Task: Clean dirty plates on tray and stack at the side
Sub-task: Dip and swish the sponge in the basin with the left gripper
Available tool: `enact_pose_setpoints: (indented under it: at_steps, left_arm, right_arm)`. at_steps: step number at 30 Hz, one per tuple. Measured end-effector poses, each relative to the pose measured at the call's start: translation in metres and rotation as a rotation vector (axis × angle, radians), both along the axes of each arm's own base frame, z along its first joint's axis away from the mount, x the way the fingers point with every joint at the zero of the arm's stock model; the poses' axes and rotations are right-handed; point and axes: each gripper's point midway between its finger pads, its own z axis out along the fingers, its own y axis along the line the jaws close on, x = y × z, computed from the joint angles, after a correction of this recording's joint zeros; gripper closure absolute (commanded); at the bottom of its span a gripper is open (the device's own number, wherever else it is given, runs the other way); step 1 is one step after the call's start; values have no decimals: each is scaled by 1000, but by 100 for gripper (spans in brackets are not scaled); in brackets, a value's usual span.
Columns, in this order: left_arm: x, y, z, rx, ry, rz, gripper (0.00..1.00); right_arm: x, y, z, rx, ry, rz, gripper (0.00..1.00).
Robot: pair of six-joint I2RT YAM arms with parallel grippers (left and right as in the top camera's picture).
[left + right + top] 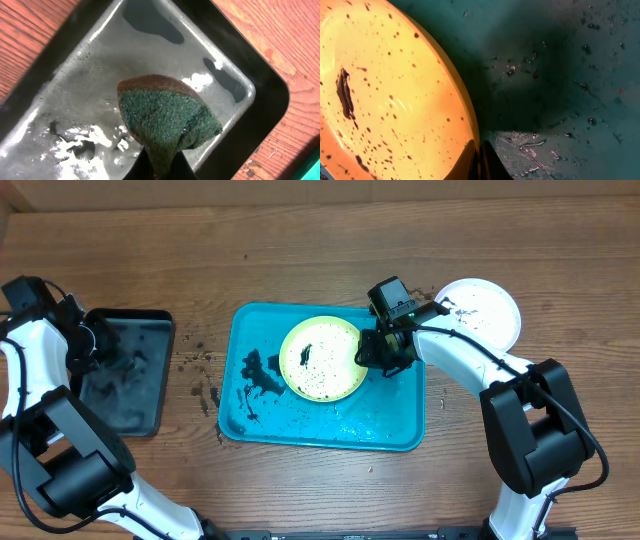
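My left claw (160, 167) is clamped on a green scouring sponge (167, 117), which hangs over the wet black tray (270, 85) at the left end of the table (560, 240). My right claw (479, 162) is closed on the right rim of the yellow-green plate (320, 358). That plate sits in the turquoise tray (330, 432), its inside dotted with black specks. I see dark smears (262, 370) on the tray floor to its left. A white plate (485, 310) rests on the table just past the tray's far right corner.
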Motion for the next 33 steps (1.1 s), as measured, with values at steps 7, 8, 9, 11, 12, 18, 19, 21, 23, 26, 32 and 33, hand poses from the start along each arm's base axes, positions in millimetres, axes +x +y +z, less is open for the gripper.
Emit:
enact_pose_setpoints:
  at_steps: [7,8,9,11,12,18,19,21,23,26,32,33]
  left_arm:
    - [4,0,-46,-50,56,-3,91]
    - [2,-1,-57,-62,76,-3,79]
    - [1,-1,-63,-69,90,-3,64]
    - [0,0,-71,-69,107,-3,22]
    - [0,1,-70,-64,107,-4,21]
    - [-14,-3,-64,-81,185,-1,36]
    - [-16,-4,-61,-87,198,1,39]
    - [-17,-4,-53,-95,209,-1,42]
    - [-17,-6,-48,-110,215,-2,43]
    - [-23,-12,-47,-136,235,-5,37]
    - [-21,-13,-47,-141,230,1,32]
    - [-19,-12,-47,-135,220,1,34]
  right_arm:
    - [-1,0,0,-1,2,0,96]
    - [-1,0,0,-2,4,0,96]
    - [-1,-1,0,-2,5,0,96]
    - [-2,-1,0,-3,7,0,96]
    - [-2,-1,0,-3,7,0,96]
    - [-2,-1,-1,-3,7,0,96]
    - [-2,-1,0,-3,7,0,96]
    - [-2,-1,0,-3,8,-1,96]
    - [-2,-1,0,-3,7,0,96]
    - [-1,-1,0,-3,6,0,96]
    - [-2,-1,0,-2,7,0,96]
    - [-1,-1,0,-3,6,0,96]
